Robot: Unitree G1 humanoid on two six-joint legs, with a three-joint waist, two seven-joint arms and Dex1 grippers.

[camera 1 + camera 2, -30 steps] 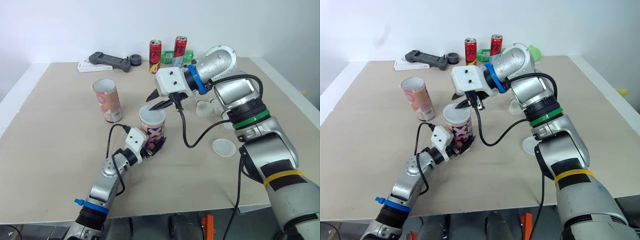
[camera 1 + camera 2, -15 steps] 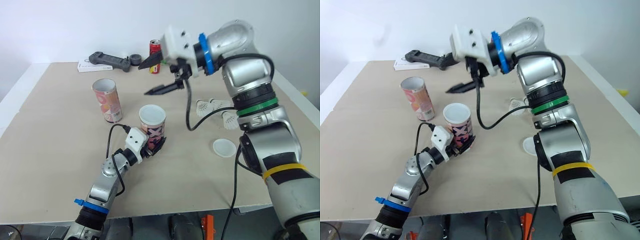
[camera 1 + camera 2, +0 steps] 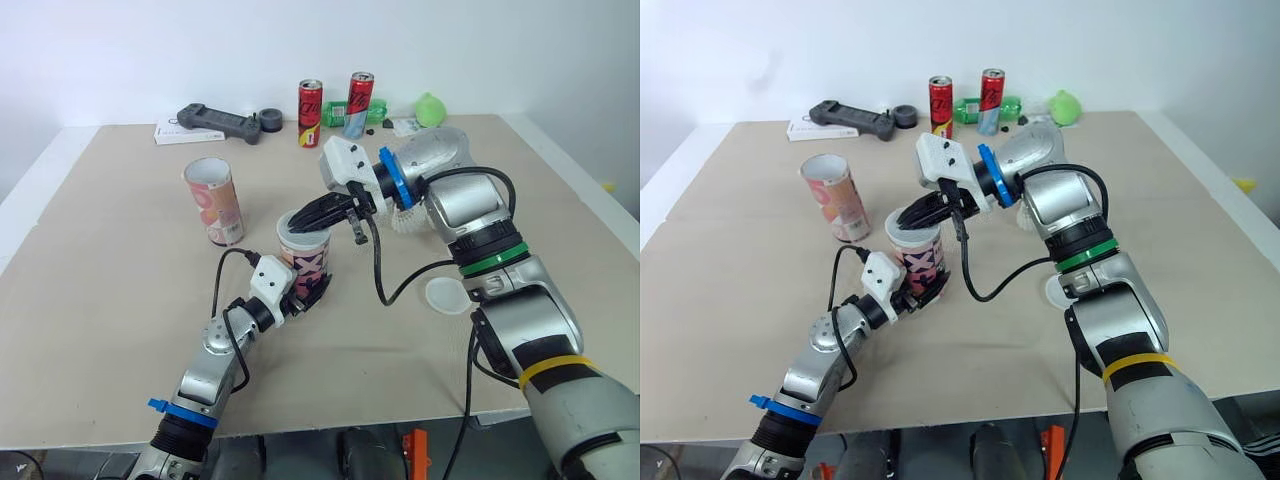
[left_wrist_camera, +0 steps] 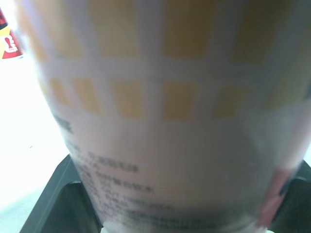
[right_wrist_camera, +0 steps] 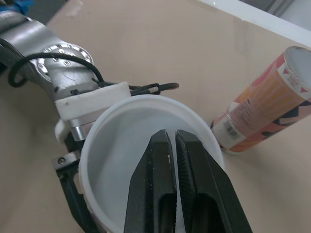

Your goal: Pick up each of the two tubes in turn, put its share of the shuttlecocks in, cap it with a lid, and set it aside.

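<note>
Left gripper [image 3: 306,289] clamped tube [image 3: 305,252]; right gripper [image 3: 297,220], narrow and empty over its lid, best kept centred off the rim.

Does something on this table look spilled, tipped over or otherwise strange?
Nothing stands out. The held tube stands upright in the left tool, the other tube is upright too, and a lid lies flat on the table. The right tool, shut, is over the held tube's lid.
</note>
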